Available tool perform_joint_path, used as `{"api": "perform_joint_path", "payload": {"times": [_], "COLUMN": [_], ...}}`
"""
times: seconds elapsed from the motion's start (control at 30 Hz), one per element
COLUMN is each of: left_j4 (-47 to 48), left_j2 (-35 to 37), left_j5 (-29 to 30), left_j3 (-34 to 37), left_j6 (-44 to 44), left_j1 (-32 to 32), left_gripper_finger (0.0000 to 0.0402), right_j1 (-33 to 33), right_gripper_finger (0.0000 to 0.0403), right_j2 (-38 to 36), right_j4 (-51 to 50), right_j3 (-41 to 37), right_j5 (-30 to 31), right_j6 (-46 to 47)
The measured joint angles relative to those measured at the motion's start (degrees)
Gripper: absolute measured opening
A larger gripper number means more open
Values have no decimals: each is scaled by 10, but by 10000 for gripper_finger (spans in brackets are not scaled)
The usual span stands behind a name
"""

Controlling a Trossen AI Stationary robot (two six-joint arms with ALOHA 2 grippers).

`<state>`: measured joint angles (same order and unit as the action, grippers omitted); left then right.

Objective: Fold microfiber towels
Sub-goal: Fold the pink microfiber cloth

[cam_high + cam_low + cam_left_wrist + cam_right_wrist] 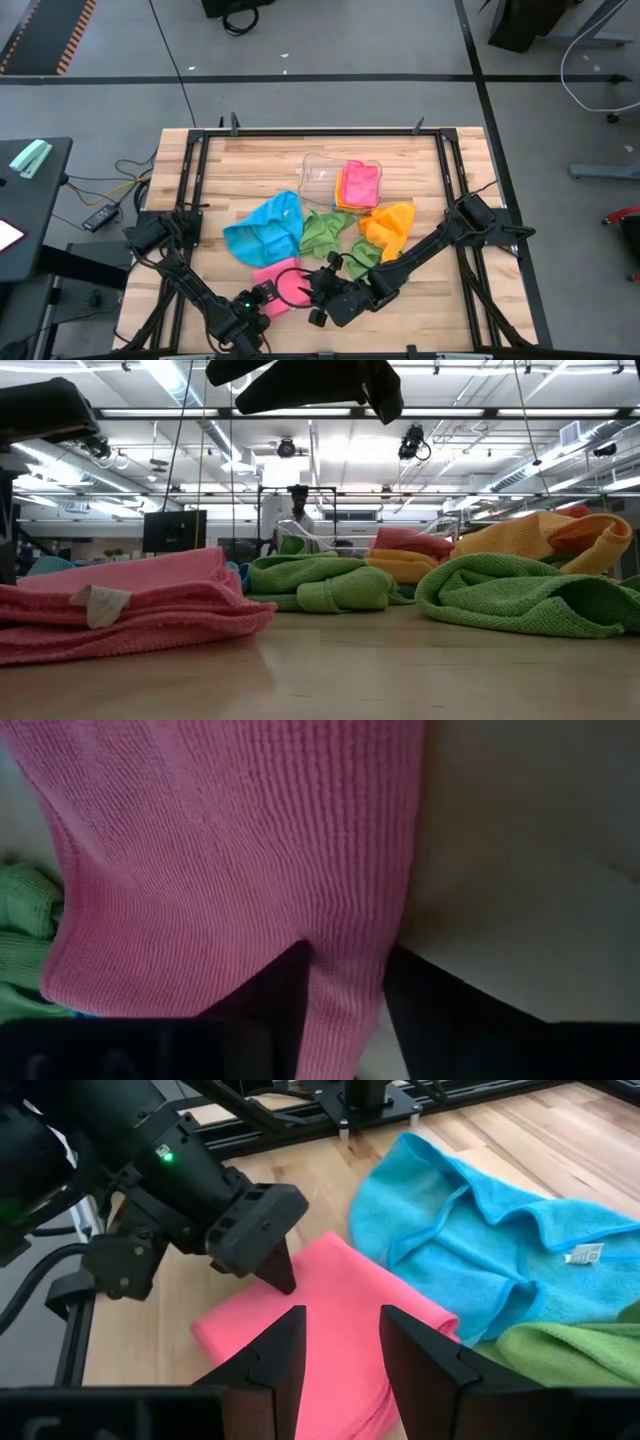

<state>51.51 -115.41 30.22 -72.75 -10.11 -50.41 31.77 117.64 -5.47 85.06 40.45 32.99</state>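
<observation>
1. High view: both arms reach to the near edge of the wooden surface. The left end effector sits at the near-left edge of the pink towel; the right end effector is just beside that towel's other side. Behind lie a blue towel, a green towel and an orange towel, all crumpled. A clear tray holds a folded pink-and-orange stack

2. Low view: the pink towel lies flat in layers, with a white tag showing. Green heaps and the orange towel sit beyond it. An arm hangs overhead; which one I cannot tell. A person stands far back in the room

3. Left wrist view: pink cloth runs down between the left fingers, so this end effector appears to be pinching the towel's edge

4. Right wrist view: the right fingers are spread and hover over the pink towel, not touching it. The left end effector has its tip on the cloth. The blue towel lies just beyond

5. Judgement: the pink towel looks partly folded, with a fold in hand. Next, the right end effector likely needs to drop and pinch a free edge or press the crease, while the left keeps its hold
</observation>
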Motion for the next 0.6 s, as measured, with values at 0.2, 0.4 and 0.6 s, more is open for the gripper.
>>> {"api": "perform_joint_path", "payload": {"times": [0.2, 0.4, 0.6], "left_j4": [-8, -6, -15], "left_j2": [-1, 2, 15], "left_j5": [-14, -40, -69], "left_j3": [0, 0, 1], "left_j6": [4, 5, 4], "left_j1": [-5, -5, -5], "left_gripper_finger": [55, 10, 30], "right_j1": [-11, -31, -50], "right_gripper_finger": [138, 138, 138], "right_j2": [15, 72, 93], "right_j4": [42, 138, 168], "right_j3": [-31, -42, -42], "right_j5": [0, -31, -49], "right_j6": [2, -21, -54]}}
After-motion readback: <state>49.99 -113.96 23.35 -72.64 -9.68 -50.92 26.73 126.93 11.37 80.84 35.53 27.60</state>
